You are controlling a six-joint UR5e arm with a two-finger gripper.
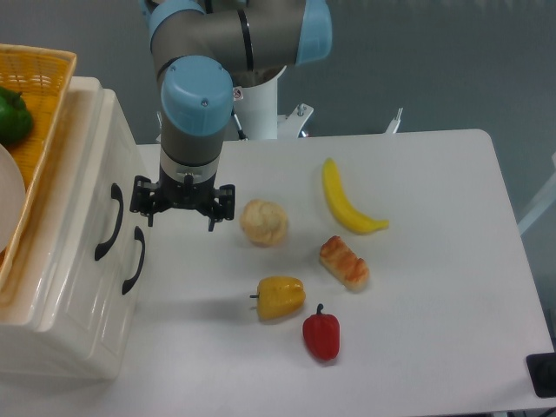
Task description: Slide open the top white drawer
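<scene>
The fixed camera looks down on the table with the glossy cream-white plastic cabinet sitting at the left edge, and the top white drawer [82, 200] is the upper front with the curved black handle [109, 222] on it, shut as far as I can see. The black two-finger gripper [182, 207] hangs just right of that handle, fingers spread wide and holding nothing. So I'd call this the approach step: nothing is hooked yet. Next move probably means closing the last gap leftward, getting a finger behind or around the upper handle, then pulling right across the table. Tricky bit is the lower drawer handle [133, 259], identical and just beside it, so easy to snag the wrong one. Around: a pale round bread roll [264, 222] near the gripper's right, a yellow banana [346, 200], a toasted hot-dog bun [344, 262], a yellow bell pepper [281, 296] and a red bell pepper [321, 334]. The roll and yellow pepper could be bumped if the drawer comes far out. On top of the cabinet sits a woven orange basket [48, 82] with a green pepper [12, 117].
</scene>
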